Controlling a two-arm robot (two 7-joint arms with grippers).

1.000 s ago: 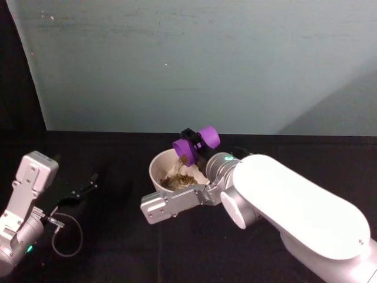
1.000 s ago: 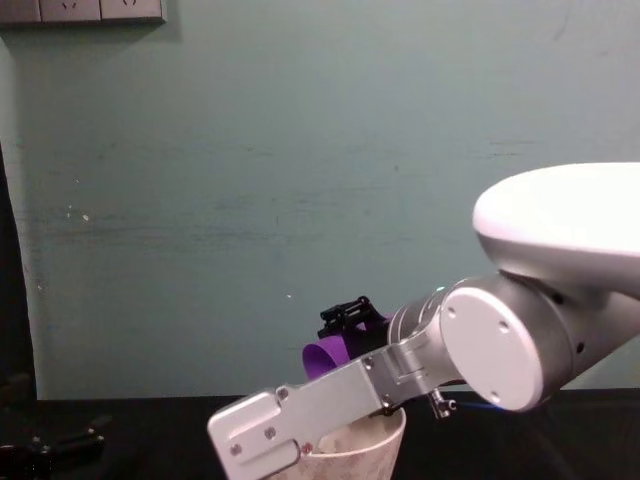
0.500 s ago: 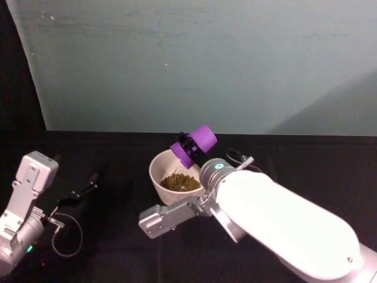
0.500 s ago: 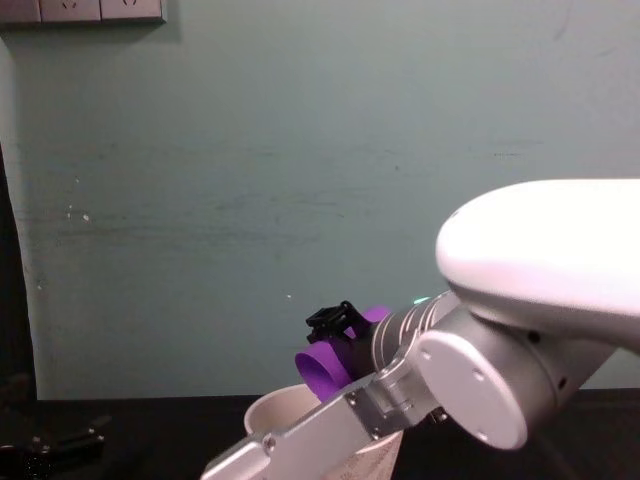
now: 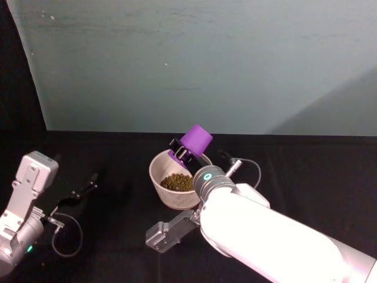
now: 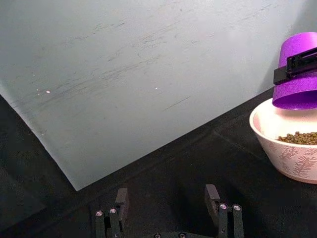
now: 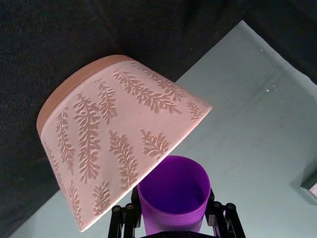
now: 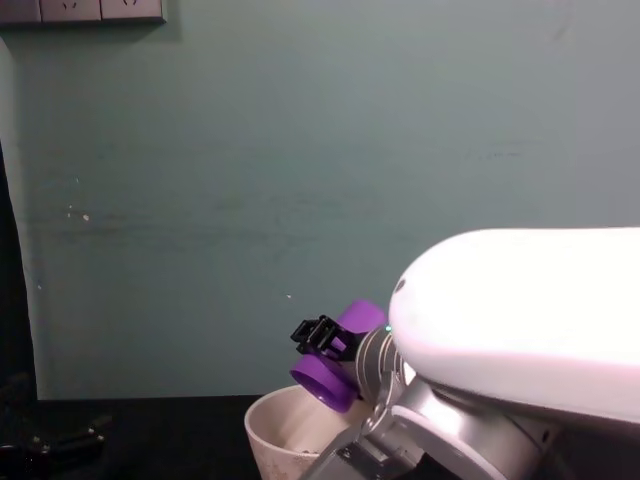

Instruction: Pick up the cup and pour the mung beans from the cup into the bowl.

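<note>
1. Gripping the cup across its side, the right gripper holds it upturned at the far rim of the bowl. The cup's mouth tips down toward the bowl's inside and its base points up and away.
2. The mung beans lie heaped in the bottom of the bowl, which stands on the black table just ahead of the right arm.
3. In the left wrist view the cup hangs mouth-down just above the bowl's rim, with the beans below it. I cannot tell whether cup and rim touch.
4. The right wrist view shows the cup clamped between two black fingers, right beside the bowl's leaf-patterned outside.
5. From the chest, the cup slants down over the bowl's edge.
6. The left gripper is parked low at the table's left, well apart from the bowl. Its fingers are spread with nothing between them.
</note>
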